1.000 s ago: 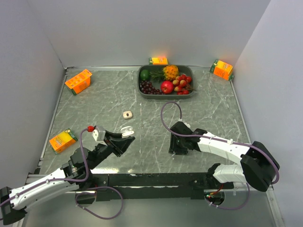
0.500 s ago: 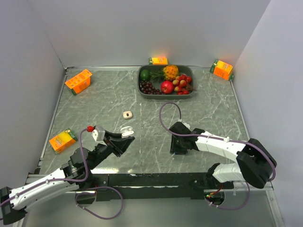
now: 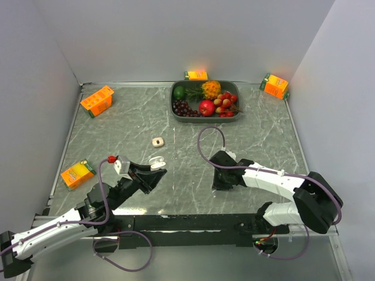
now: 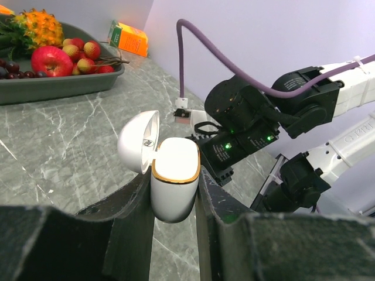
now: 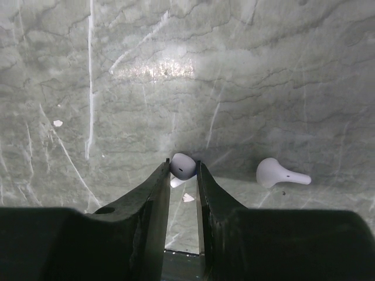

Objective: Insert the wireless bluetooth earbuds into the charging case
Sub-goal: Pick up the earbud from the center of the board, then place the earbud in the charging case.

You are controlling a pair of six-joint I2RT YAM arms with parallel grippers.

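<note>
Left gripper (image 4: pixel 174 188) clamps the lid-open glossy white plastic charging case (image 4: pixel 174 170); right gripper (image 5: pixel 183 170) pinches a tiny white plastic earbud (image 5: pixel 182 165).

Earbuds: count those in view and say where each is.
2. The first earbud is between the fingertips of the right pincer; the second earbud lies on the table beside it. Any inside the charging case would be hidden.

Soft even overhead light, white glare patch on the marble tabletop (image 5: pixel 153 69), dark blurry wrist-view foregrounds.
</note>
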